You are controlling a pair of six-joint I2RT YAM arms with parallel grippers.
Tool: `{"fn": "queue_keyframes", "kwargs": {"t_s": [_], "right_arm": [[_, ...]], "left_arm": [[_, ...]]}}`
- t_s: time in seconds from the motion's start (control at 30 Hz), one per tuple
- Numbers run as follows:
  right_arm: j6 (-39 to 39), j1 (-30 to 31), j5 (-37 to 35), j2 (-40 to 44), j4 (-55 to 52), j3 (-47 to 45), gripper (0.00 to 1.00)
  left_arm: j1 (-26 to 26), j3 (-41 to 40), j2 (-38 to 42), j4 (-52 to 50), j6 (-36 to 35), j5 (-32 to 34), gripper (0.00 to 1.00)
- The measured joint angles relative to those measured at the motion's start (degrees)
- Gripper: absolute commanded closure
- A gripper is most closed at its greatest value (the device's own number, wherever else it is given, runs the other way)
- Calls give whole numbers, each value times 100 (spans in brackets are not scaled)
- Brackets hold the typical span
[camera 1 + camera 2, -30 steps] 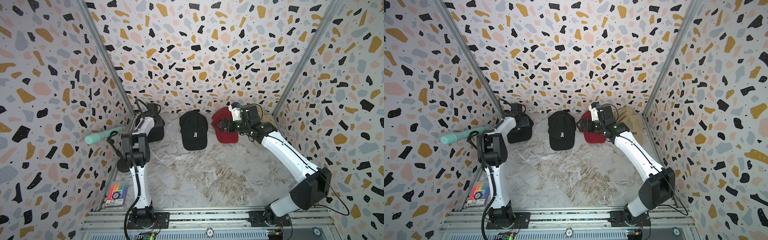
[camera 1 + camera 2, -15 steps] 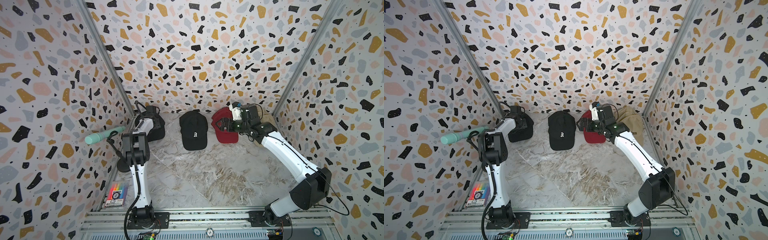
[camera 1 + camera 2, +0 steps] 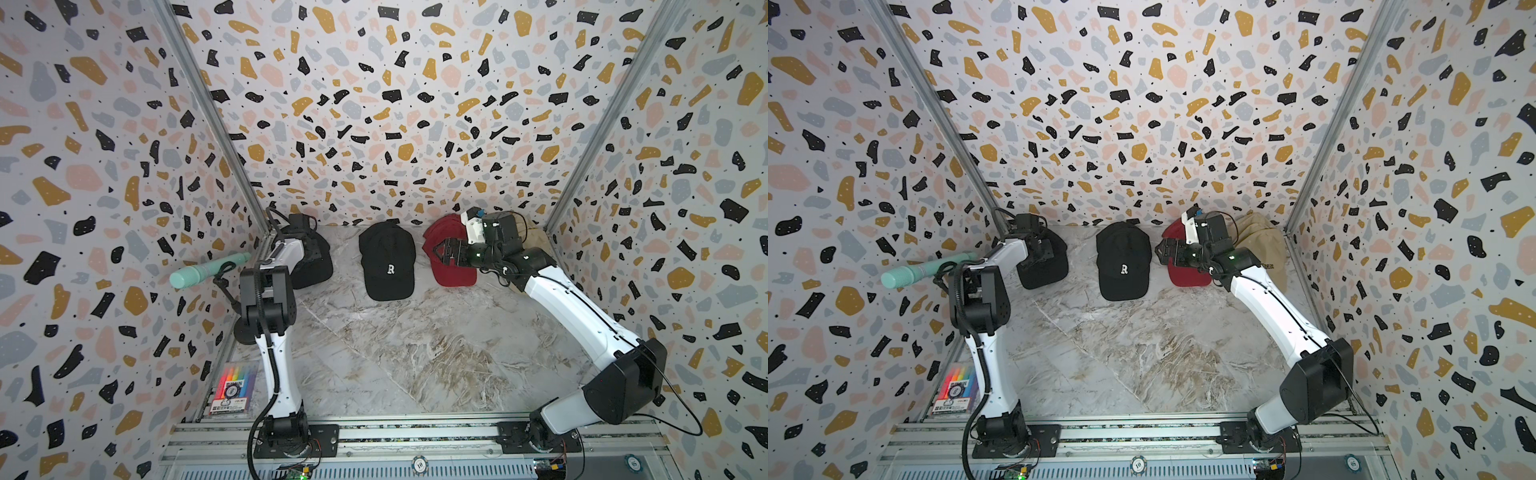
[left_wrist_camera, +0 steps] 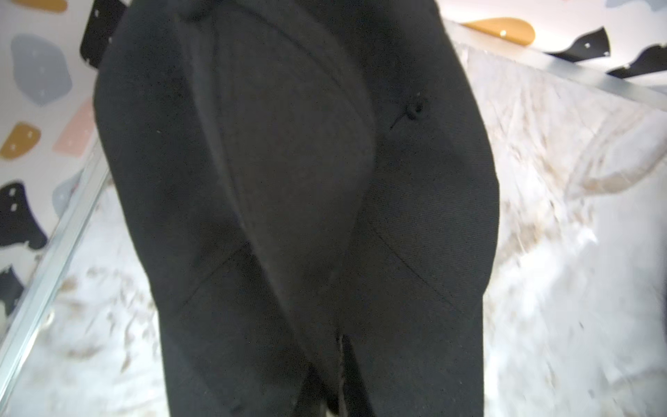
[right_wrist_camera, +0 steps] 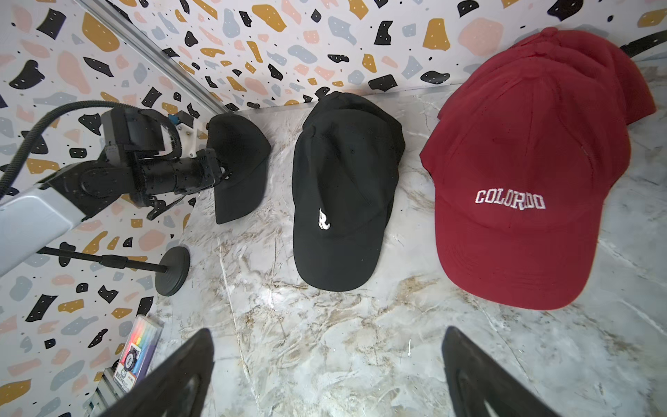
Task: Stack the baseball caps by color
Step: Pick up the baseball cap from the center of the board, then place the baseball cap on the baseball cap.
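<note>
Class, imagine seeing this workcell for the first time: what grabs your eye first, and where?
The dark red fabric cap lettered COLORADO lies at the back, right of centre. Beside it, at back centre, lies a black fabric cap with a white R, and in the back left corner the left fingers pinch another black fabric cap.
</note>
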State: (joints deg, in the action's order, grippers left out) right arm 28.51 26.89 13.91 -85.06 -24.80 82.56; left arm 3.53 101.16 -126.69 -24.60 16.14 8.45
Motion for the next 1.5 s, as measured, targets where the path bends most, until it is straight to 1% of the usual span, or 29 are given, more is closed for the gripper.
{"fn": "queue_keyframes", "kwargs": {"t_s": [0.13,0.33,0.57,0.67,0.77,0.93,1.1,1.2,1.4,1.5], "right_arm": [[0,0,28,210,4,-164,1],[0,0,107,638,85,-531,1],[2,2,138,1239,81,-1003,1],[2,7,140,1438,79,-1093,1],[2,7,140,1617,83,-1187,1],[15,7,138,1895,76,-1425,1],[15,7,140,2039,-7,-1495,1],[13,7,144,2092,-83,-1495,1],[-48,-2,144,2186,-260,-1495,1],[-68,-35,142,2260,-356,-1495,1]], "left_arm": [[-162,-544,671,-59,96,42,100],[-634,-1099,1565,-109,212,238,100],[-1207,-1589,2382,-232,332,514,100],[-1488,-1744,2732,-302,407,667,100],[-1884,-1838,3064,-396,459,850,100],[-2546,-2070,3530,-396,678,962,100],[-3115,-2507,3829,-308,970,1069,100],[-3407,-2708,3862,-221,1132,1156,100],[-3963,-2745,3689,20,1314,1386,100],[-4146,-2739,3486,177,1351,1471,100]]}}
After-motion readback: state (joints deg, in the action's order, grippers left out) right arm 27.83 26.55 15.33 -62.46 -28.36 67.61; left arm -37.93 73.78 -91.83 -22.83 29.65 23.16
